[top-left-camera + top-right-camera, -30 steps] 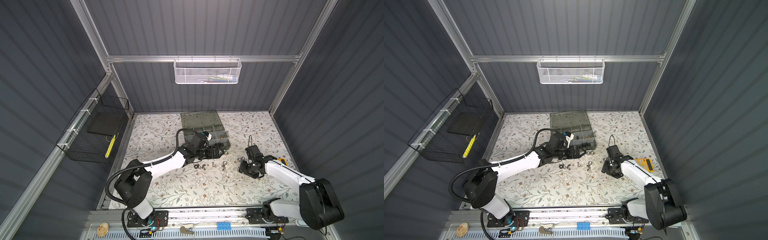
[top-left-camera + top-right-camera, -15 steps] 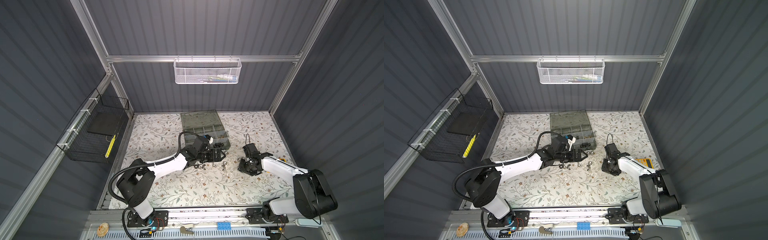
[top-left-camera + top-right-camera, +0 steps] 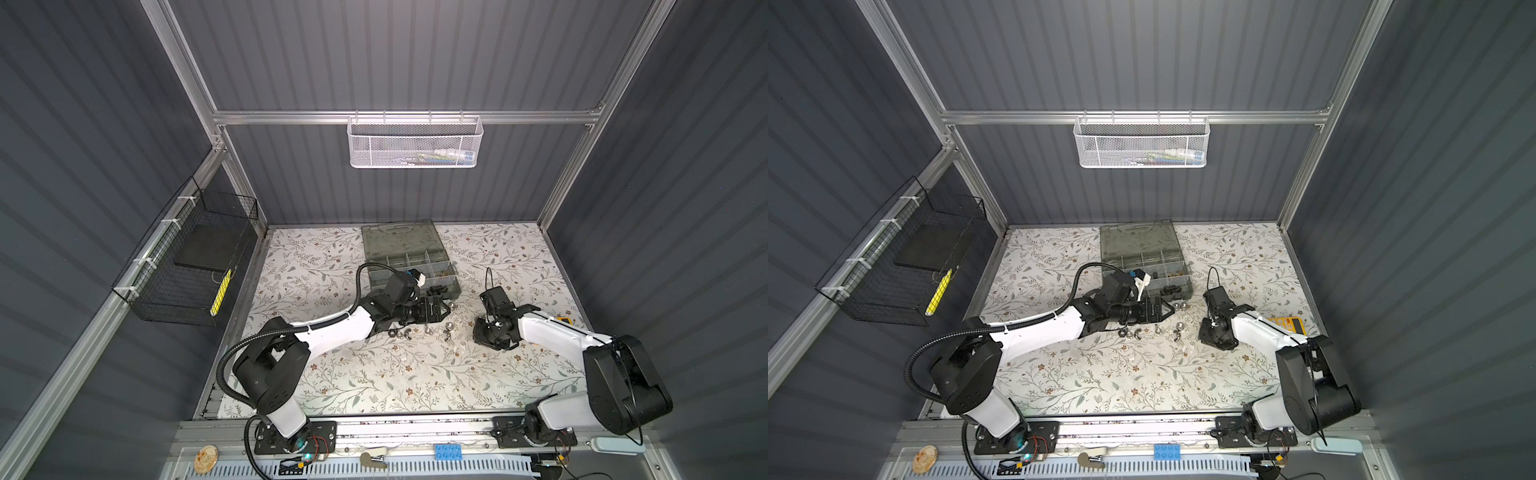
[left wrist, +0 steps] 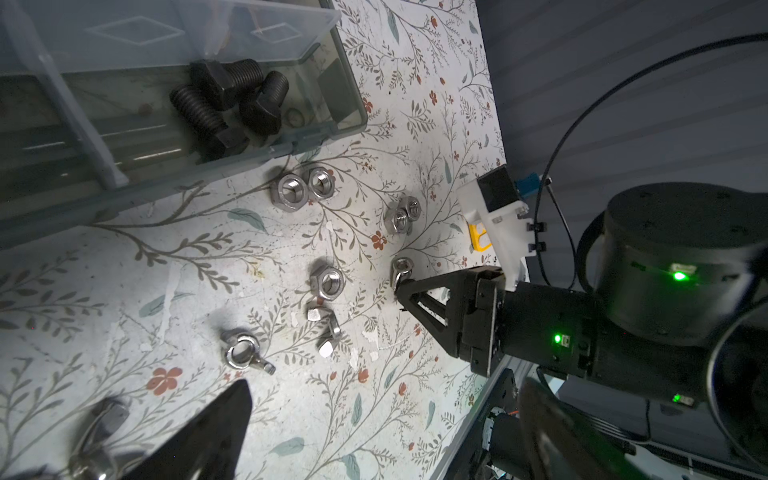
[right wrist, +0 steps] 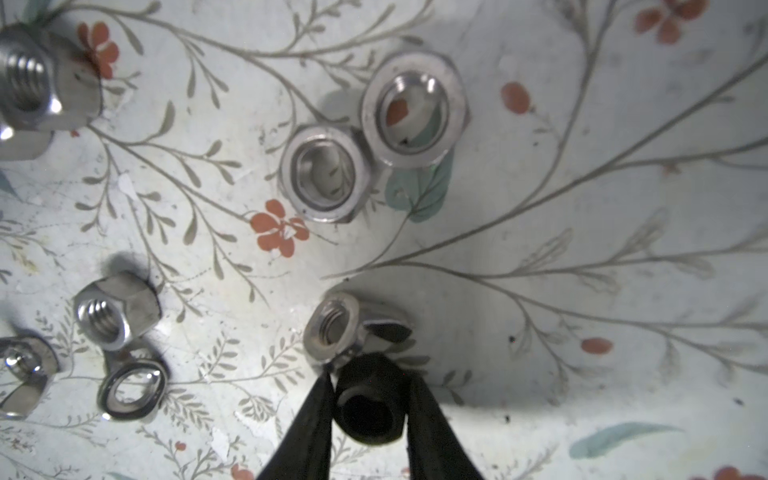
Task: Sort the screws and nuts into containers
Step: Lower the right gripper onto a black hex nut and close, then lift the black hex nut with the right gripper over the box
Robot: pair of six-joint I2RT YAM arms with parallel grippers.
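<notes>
My right pincer is drawn in narrow around a black hex nut, with a finger against each flank of it, low over the flowered table cover. Just past my fingertips lies a small silver nut, tilted. It is either against the black one or a hair off it; I cannot tell which. Further ahead, two flat silver nuts lie touching each other. On the side toward my other arm sits a loose cluster of nuts, near my grip but apart from it.

My left pincer is spread as wide as it goes, with nothing between its fingers. It reaches out well above the table, just outside the near wall of the organiser case, whose lid lies open and flat on the far side. Ahead of this pincer, in the corner compartment of the case, several black bolts lie in a heap. Between that wall and my open fingers, a pair of silver hex nuts lies just beside the case. A single hex nut lies farther out, and two wing nuts lie nearer my fingers. My right pincer's tip shows beyond them, apart from my left, with the loose nuts between the two.
</notes>
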